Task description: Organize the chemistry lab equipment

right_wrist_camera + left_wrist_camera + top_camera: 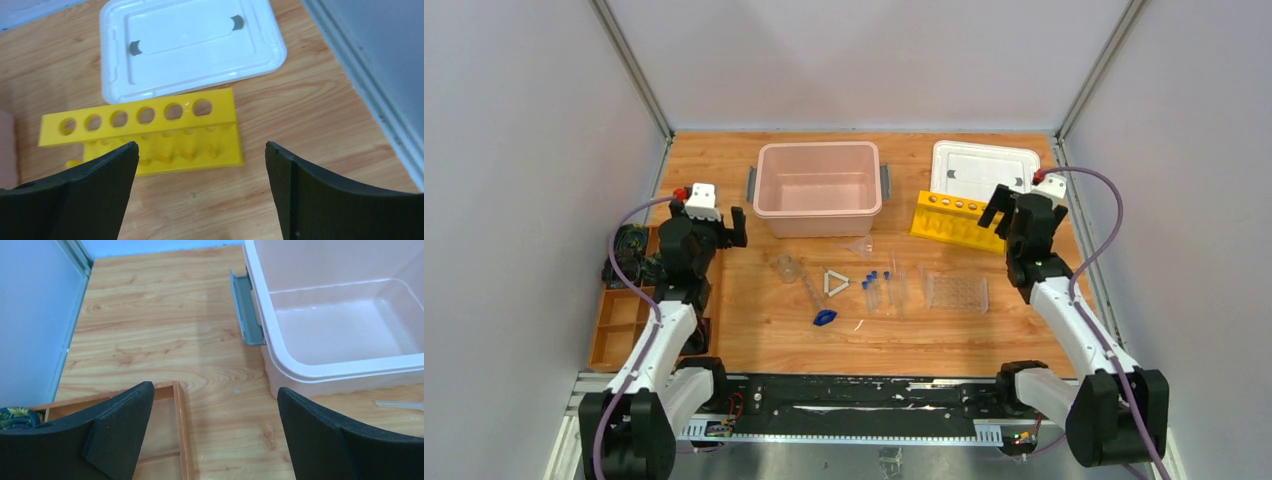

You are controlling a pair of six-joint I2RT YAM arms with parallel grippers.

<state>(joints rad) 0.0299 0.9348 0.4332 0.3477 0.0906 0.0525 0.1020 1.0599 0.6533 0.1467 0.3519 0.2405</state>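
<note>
Lab gear sits in a loose cluster mid-table (724,160), in front of the pink bin (818,212), none of it held. Count from the top view:

- 1 clear beaker (788,267), left end of cluster.
- 1 funnel (859,246), just in front of the bin's near wall.
- 1 white triangle (836,283), btwn beaker and tubes.
- 1 blue clip (825,318), nearest the arms, just below the triangle.
- Blue-capped tubes (874,285): 4 caps made out, lying side by side right of the triangle.
- Thin clear rods (899,288) beside the tubes, too faint to count.
- 1 clear tube rack (956,291), right end of cluster.
- 1 yellow tube rack (952,222), further back on the right, apart from the rest. It has 6 holes along its top plate.

Around them:

- 1 white lid (984,168) lies flat just behind the yellow rack, w/ 2 grey notches on top. Can't tell if lid and rack touch.
- The bin is upright, w/ 2 grey handles (751,183), one per short side.
- 1 wood tray (619,320) w/ compartments sits at the table's left edge.

Grippers:

- Left gripper (214,390): fingers spread wide, gripping nothing. It hovers left of the bin near the left handle, w/ its left finger over the tray corner.
- Right gripper (201,146): fingers also spread wide, gripping nothing. It hovers above the yellow rack, apart from it.
</note>
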